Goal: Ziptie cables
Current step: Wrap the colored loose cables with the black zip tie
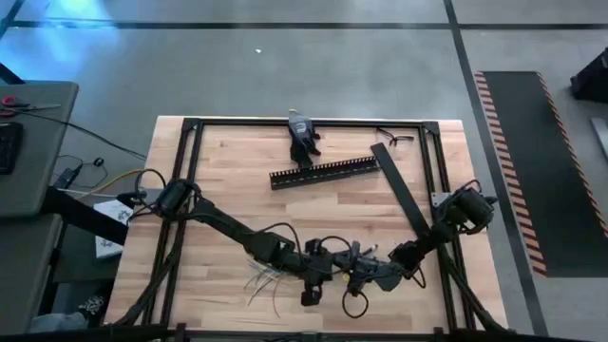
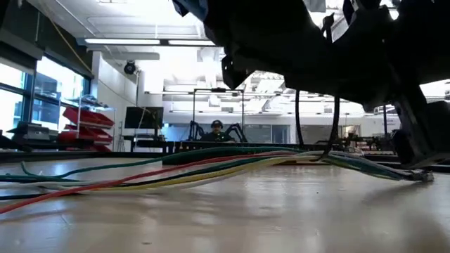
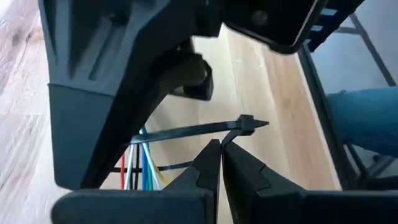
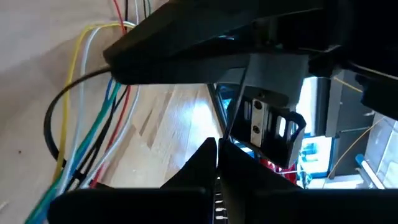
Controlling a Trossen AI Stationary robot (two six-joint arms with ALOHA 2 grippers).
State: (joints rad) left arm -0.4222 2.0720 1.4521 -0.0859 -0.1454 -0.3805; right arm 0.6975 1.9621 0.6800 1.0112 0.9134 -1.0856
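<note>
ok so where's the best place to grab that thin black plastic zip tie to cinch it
Probably the bare straight strap of the thin black plastic zip tie, between its blocky head and the bundle of thin coloured cables. The strap is flat and narrow, so close the fingers across its flat faces, coming in from the head end, clear of the cables.

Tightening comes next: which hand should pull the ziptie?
Likely right: its hand pinches the tie tail, free to pull; the left hand sits shut by the tie's head, beside the cables.
</note>
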